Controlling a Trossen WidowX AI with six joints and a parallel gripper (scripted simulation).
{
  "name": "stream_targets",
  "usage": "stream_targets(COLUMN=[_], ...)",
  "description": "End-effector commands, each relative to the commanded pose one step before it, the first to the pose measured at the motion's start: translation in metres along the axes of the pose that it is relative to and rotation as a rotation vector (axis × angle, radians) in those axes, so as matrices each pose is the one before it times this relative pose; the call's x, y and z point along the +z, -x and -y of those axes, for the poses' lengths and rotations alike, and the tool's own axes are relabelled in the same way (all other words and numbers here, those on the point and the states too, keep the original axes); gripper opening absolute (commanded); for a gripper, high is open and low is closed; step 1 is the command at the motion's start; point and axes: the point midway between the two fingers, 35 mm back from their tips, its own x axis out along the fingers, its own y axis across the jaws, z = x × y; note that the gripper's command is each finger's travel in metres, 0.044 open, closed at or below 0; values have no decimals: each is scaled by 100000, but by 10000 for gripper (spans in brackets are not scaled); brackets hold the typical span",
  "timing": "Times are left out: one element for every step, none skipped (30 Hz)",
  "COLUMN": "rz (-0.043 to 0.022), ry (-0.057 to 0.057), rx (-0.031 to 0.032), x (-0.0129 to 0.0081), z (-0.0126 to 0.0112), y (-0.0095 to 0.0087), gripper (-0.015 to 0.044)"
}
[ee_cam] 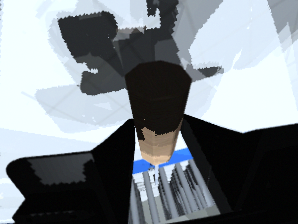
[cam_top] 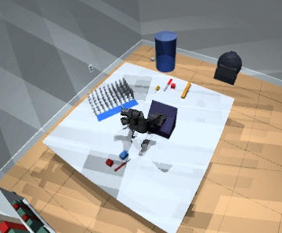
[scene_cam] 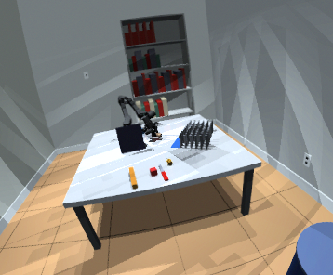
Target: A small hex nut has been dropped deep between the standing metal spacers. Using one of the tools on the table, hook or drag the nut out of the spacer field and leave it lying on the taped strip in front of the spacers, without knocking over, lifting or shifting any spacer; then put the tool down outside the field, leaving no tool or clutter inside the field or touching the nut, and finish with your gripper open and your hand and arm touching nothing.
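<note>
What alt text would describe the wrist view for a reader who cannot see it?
The jaws grip a dark tool handle with a tan tip, pointing toward the blue taped strip. Beyond the strip stand the grey metal spacers.

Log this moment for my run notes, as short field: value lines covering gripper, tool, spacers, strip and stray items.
gripper: gripper shut on a wooden-handled tool
tool aim: toward the spacers, tip visible
spacers: upright in rows
taped strip: blue strip along the field's front edge
nut: not visible
unused items: orange bar, red-handled tool, red block, blue block
</note>
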Motion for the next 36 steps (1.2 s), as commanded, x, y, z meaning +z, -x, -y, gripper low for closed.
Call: stream_targets(rz=[-1292, -44, -31, -18, -7, 1, 7, 12, 16, 19, 21, 24, 25, 25, 25, 23, 21, 17, 13, 7, 1, -7, -13, -19, -26, -35, -44, -42, 1005, 60, 97, 132, 163, 189, 192, 179], ry=[481, 127, 135, 136, 133, 125, 113, 99, 84, 70, 58, 50, 41, 34, 29, 23, 17, 10, 2, -6, -17, -30, -36, -49, -65, -85, -105, -101, -931, 275, 459, 645, 832, 1021, 1118, 1127], rx=[458, 283, 264, 230, 200, 173, 150, 128, 107, 86, 63, 37, 12, -14, -41, -67, -93, -118, -142, -166, -189, -211, -202, -212, -224, -237, -246, -199, 1675, 226, 375, 520, 662, 797, 855, 843], x=[-709, -293, -303, -299, -292, -285, -276, -267, -258, -248, -239, -229, -221, -212, -202, -193, -183, -174, -164, -153, -142, -131, -105, -93, -83, -73, -62, -42, 382, 51, 84, 118, 152, 186, 202, 203], z=[169, 69, 78, 83, 85, 85, 82, 78, 74, 71, 68, 67, 67, 67, 68, 69, 69, 69, 70, 69, 68, 66, 56, 51, 46, 39, 31, 14, -439, 37, 63, 88, 114, 141, 156, 159], y=[653, 260, 288, 303, 316, 328, 340, 352, 363, 375, 385, 396, 406, 417, 427, 437, 447, 457, 467, 475, 483, 491, 435, 430, 432, 437, 437, 344, -1295, -32, -52, -72, -91, -108, -114, -110], gripper=[0, 0, 0, 0, 0, 0, 0, 0, 0, 0, 0, 0, 0, 0, 0, 0, 0, 0, 0, 0, 0, 0, 0, 0, 0, 0, 0, 0, 0, 0, 0, 0, 0, 0, 0, 0])
